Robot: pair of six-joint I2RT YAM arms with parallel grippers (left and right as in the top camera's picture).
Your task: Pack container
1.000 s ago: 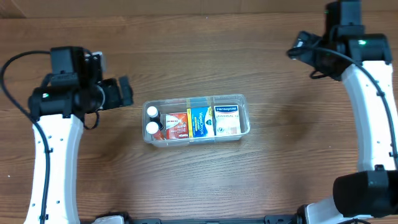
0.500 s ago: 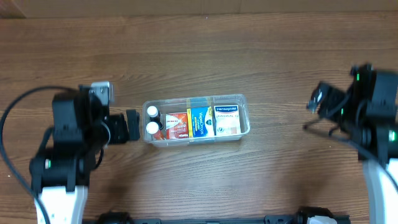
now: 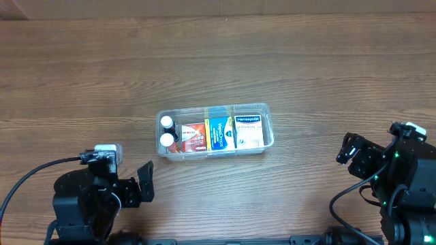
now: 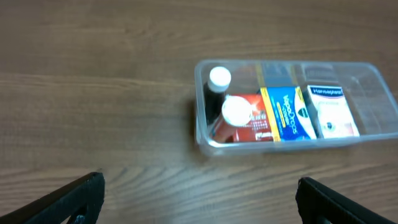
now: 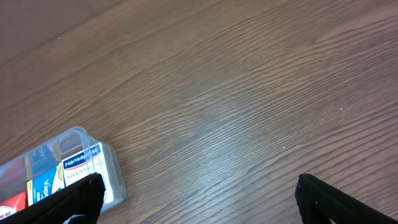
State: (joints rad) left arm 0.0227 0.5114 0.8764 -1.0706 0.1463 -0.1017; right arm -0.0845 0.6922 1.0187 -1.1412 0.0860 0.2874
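The clear plastic container (image 3: pixel 268 121) sits at the table's middle. It holds one dark and one red white-capped bottle, a red box (image 3: pixel 194 137), a blue and yellow box (image 3: pixel 220 133) and a white Hansaplast box (image 3: pixel 249 132). It also shows in the left wrist view (image 4: pixel 373 71) and at the lower left of the right wrist view (image 5: pixel 115 180). My left gripper (image 4: pixel 199 199) is open and empty near the table's front left, well short of the container. My right gripper (image 5: pixel 199 199) is open and empty at the front right, away from the container.
The wooden table (image 3: pixel 218 54) carries nothing else in view. Both arms are raised near the front edge, the left arm (image 3: pixel 88 204) and the right arm (image 3: pixel 402 184).
Both arms have pulled back from beside the container toward the table's front edge. The container and its contents have not moved.
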